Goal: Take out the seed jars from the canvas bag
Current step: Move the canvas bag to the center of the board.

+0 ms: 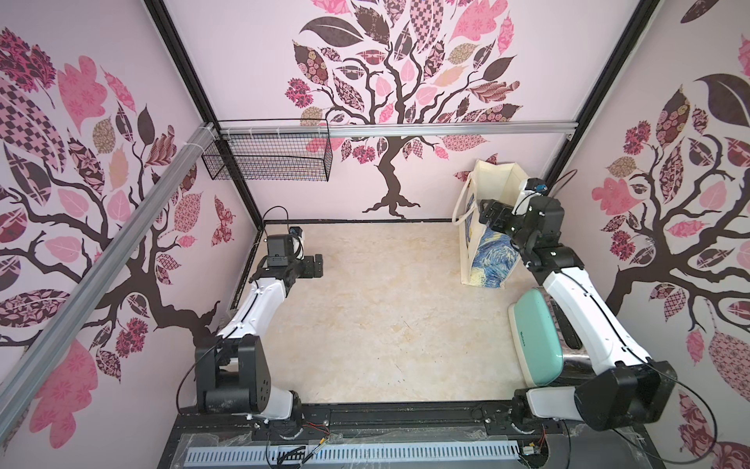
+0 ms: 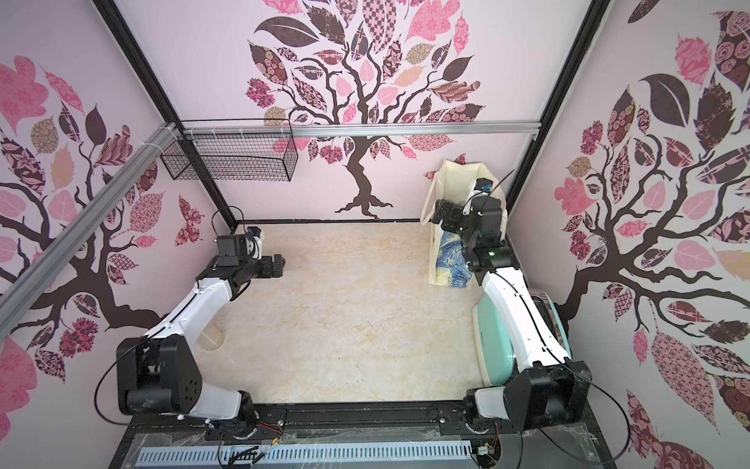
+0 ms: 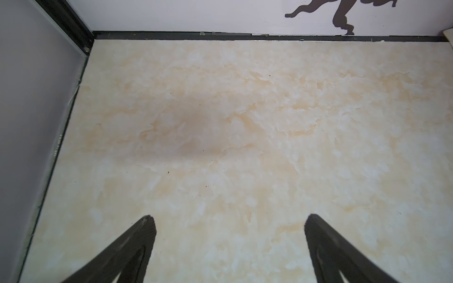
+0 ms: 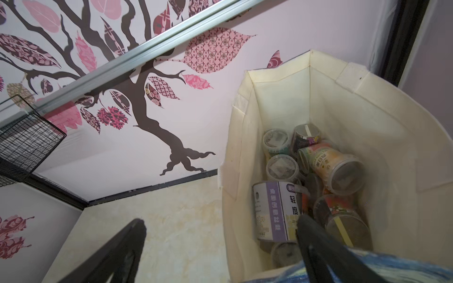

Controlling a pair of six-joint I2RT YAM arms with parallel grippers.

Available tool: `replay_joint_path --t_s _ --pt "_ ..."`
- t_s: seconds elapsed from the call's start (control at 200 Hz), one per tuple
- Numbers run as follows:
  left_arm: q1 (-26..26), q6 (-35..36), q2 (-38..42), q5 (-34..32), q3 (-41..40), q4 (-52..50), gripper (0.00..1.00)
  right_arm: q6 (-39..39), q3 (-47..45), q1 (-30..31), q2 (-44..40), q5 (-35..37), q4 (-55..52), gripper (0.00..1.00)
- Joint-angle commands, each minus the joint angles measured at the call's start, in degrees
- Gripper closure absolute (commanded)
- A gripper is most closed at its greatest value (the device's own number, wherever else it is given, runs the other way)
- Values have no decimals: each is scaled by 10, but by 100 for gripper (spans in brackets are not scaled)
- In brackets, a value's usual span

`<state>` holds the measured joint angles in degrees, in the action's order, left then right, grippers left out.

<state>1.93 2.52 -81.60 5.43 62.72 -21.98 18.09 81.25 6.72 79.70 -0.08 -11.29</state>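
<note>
Mint toaster (image 1: 535, 337), seemingly, near canvas bag (image 1: 485, 260)

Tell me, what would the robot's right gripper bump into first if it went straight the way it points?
Probably the side wall of the canvas bag: the right gripper is open, seemingly astride it, one of its jaws outside, one over the seed jars inside. Depth is hard to judge.

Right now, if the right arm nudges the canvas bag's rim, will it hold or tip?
Likely gives: the canvas bag is soft cloth, no stiffener visible. Tipping seems less likely; the seed jars piled at its bottom should weigh it down.
</note>
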Motion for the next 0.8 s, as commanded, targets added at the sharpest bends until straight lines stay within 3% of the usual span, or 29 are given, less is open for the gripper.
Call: replay_joint_path --t_s 0.0,0.16,0.315,0.395,0.465,0.655,0.795 --pt "22 26 18 -6 58 -101 2 -34 110 18 74 20 -180 8" --pt "80 39 48 50 105 -201 2 -78 285 47 200 119 -319 16" --pt "86 162 71 118 146 -340 2 -74 452 48 315 137 -438 24" --pt "87 182 78 122 162 -388 2 -79 513 48 354 147 -467 27" --pt "86 189 83 113 166 -414 2 -86 550 48 379 163 -476 28" --pt "86 192 81 110 174 -446 2 -84 667 48 457 148 -492 41" --pt "86 189 81 122 183 -455 2 -72 650 48 463 125 -499 47"
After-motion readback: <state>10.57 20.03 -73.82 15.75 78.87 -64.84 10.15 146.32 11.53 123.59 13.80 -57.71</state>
